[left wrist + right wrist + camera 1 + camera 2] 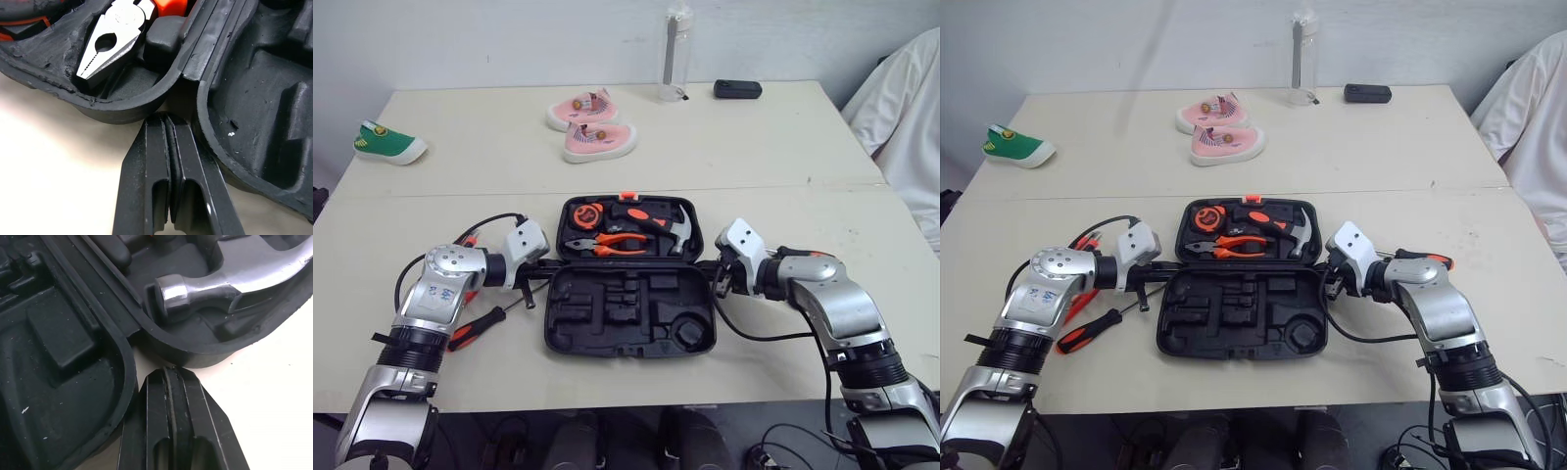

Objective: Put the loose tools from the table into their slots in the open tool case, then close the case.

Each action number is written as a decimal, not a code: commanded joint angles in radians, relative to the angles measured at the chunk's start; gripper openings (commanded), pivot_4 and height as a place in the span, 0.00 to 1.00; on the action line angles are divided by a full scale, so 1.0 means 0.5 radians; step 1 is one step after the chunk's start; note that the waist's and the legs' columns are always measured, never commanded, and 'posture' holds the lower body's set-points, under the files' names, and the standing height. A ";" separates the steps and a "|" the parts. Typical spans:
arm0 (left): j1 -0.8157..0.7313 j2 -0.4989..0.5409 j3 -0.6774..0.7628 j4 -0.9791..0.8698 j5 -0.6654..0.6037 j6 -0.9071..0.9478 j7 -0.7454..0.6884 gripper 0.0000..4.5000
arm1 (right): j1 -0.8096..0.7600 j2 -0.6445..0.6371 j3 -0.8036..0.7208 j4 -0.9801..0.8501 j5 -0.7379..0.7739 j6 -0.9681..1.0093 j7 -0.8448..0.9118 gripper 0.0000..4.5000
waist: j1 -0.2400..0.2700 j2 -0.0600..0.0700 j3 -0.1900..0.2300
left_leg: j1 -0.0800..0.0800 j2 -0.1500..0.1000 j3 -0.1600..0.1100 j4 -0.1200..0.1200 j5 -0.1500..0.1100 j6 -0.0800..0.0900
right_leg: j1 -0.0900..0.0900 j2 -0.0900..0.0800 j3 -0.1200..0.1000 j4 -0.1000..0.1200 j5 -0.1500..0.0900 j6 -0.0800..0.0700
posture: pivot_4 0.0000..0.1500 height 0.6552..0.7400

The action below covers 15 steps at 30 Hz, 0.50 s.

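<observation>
The black tool case (626, 313) lies open mid-table. Its far half holds a tape measure (587, 213), orange-handled pliers (617, 244) and a hammer (677, 231); the near half shows bare moulded slots. My left gripper (548, 264) is shut with nothing in it, its tips at the case's left hinge notch (182, 81), close to the pliers' nose (110, 41). My right gripper (717, 277) is shut and empty too, at the right hinge beside the hammer head (195, 291). A red-and-black screwdriver (475, 328) lies loose on the table under my left arm.
Orange tool handles (465, 240) peek out behind my left arm, and another orange piece (1435, 259) lies behind my right arm. Far back lie two pink shoes (592, 125), a green shoe (389, 143), a clear bottle (675, 49) and a black box (737, 89). A person in white (906, 108) sits far right.
</observation>
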 commanded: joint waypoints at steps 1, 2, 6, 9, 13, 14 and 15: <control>-0.025 -0.029 -0.013 -0.037 -0.020 -0.039 -0.008 0.01 | 0.007 0.019 0.012 -0.098 0.047 -0.030 -0.007 0.00 | 0.000 0.000 0.000 | 0.000 0.000 0.000 0.000 0.000 0.000 | 0.000 0.000 0.000 0.000 0.000 0.000 | 1.00 0.90; -0.023 -0.022 -0.003 -0.035 -0.018 -0.042 0.000 0.01 | 0.016 0.000 0.009 -0.107 0.039 -0.039 -0.008 0.00 | 0.000 0.000 0.000 | 0.000 0.000 0.000 0.000 0.000 0.000 | 0.000 0.000 0.000 0.000 0.000 0.000 | 1.00 0.90; 0.037 0.049 0.091 -0.076 -0.029 -0.059 0.050 0.01 | 0.091 -0.140 -0.042 -0.204 0.006 -0.066 0.001 0.00 | 0.005 0.000 0.000 | -0.001 0.000 -0.001 0.001 0.000 0.000 | 0.000 0.000 0.000 0.000 0.000 0.000 | 1.00 0.90; 0.155 0.162 0.233 -0.165 -0.110 -0.051 0.023 0.01 | 0.178 -0.306 -0.152 -0.311 0.032 -0.073 0.031 0.00 | -0.004 0.000 0.000 | -0.005 0.000 -0.001 0.003 0.000 0.001 | -0.003 -0.001 0.001 -0.001 0.000 0.000 | 1.00 0.90; 0.434 0.323 0.629 -0.412 -0.454 0.070 -0.118 0.12 | 0.341 -0.455 -0.540 -0.450 0.269 -0.149 0.130 0.14 | -0.011 0.000 0.000 | -0.009 0.004 -0.002 0.004 -0.001 0.001 | -0.005 -0.002 0.001 -0.003 0.000 0.000 | 1.00 0.90; 0.525 0.375 0.765 -0.496 -0.567 0.176 -0.152 0.19 | 0.407 -0.483 -0.695 -0.501 0.400 -0.122 0.207 0.22 | -0.010 0.000 0.000 | -0.009 0.006 -0.002 0.004 -0.001 0.000 | -0.004 -0.002 0.002 -0.004 0.000 0.000 | 1.00 0.90; 0.648 0.443 0.930 -0.565 -0.662 0.309 -0.182 0.29 | 0.495 -0.535 -0.868 -0.535 0.517 -0.087 0.303 0.33 | -0.008 0.000 0.000 | -0.009 0.006 -0.003 0.004 -0.001 0.000 | -0.004 -0.002 0.002 -0.005 0.000 0.000 | 1.00 0.90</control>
